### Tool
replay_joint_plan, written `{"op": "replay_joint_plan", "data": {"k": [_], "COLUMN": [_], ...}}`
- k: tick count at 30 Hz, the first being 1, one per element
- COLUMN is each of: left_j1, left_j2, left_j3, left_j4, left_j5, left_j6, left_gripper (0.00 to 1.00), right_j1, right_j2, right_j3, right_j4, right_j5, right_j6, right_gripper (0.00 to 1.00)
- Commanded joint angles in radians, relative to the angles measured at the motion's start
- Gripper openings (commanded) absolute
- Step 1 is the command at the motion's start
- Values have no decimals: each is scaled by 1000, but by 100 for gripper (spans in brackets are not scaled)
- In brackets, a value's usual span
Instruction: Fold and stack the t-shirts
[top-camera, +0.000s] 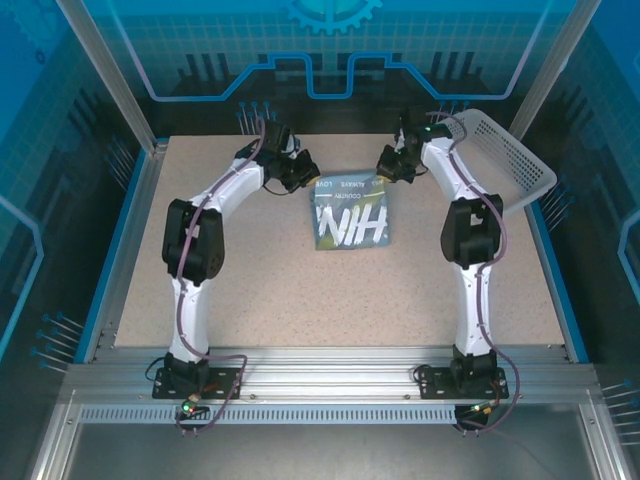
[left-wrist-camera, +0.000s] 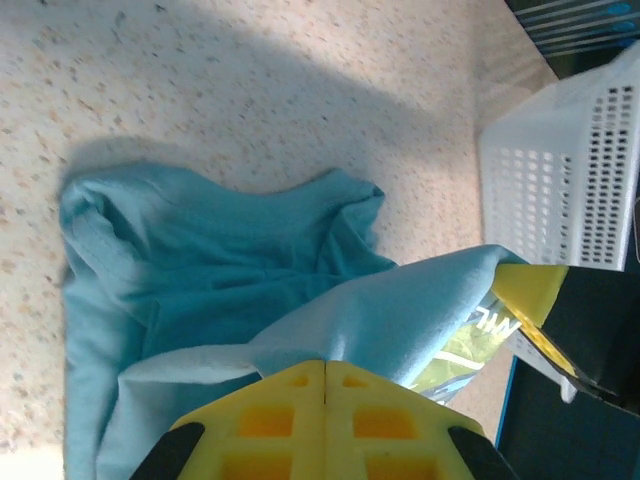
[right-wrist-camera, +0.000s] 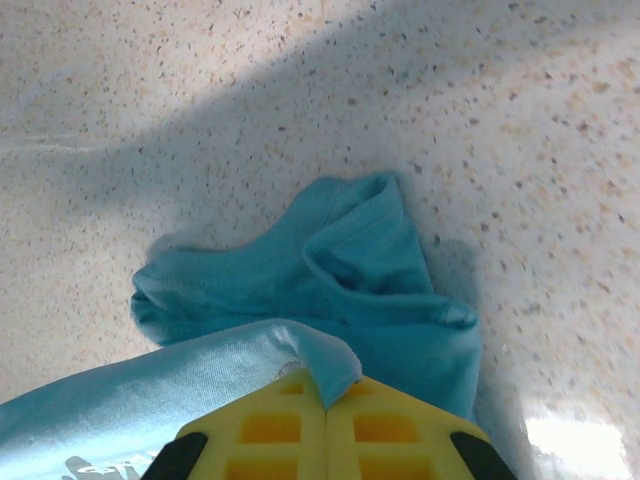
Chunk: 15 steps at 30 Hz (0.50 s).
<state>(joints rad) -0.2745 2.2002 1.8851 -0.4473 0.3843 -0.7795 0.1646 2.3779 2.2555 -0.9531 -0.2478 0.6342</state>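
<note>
A light grey-blue t-shirt (top-camera: 348, 212) with large white characters lies partly folded at the middle back of the table. My left gripper (top-camera: 306, 176) is at its far left corner and my right gripper (top-camera: 386, 170) at its far right corner. In the left wrist view the yellow jaws of the left gripper (left-wrist-camera: 325, 362) are shut on a lifted edge of the t-shirt (left-wrist-camera: 200, 270). The right wrist view has the right gripper (right-wrist-camera: 327, 400) pinching a raised corner of the t-shirt (right-wrist-camera: 350, 280), with bunched fabric below on the table.
A white plastic lattice basket (top-camera: 502, 158) sits tilted at the back right corner, close behind my right arm, and its wall (left-wrist-camera: 560, 170) is near the shirt. Blue rails (top-camera: 118, 250) edge the speckled table (top-camera: 250, 290), which is bare in front of the shirt.
</note>
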Motion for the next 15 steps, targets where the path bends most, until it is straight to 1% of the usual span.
{"op": "replay_joint_plan", "data": {"k": [1,3,4,7,9,10,12,15], "left_j1": [22,32,36,45,52,55,58,61], "left_j2": [90,120,134,166,179,183,187,174], "left_j3": [77,93,102,132,133,133,133,112], "left_j4": [-77,-75,-78,-103,-100,-99,-97,-85], "left_j5": [-42,-52,-61,-100,-105,-107,-107,-113], "left_j6": [5,-10,-14,-14,-20,-23,-20,-14], "left_gripper": [0,0,0,0,0,0,0,0], "right_j1": [0,-6,-7,-17,-22,-24,-28,-34], "right_j2": [127,190,212,250,238,221,171,77], "right_j3": [82,165,199,262,265,252,199,81], "right_j4": [-49,-70,-77,-94,-100,-99,-76,-9], "right_j5": [-47,-68,-76,-81,-70,-63,-50,-49], "right_j6": [-16,-17,-20,-19,-21,-22,-21,-12], "right_gripper": [4,8,13,36,47,51,55,59]}}
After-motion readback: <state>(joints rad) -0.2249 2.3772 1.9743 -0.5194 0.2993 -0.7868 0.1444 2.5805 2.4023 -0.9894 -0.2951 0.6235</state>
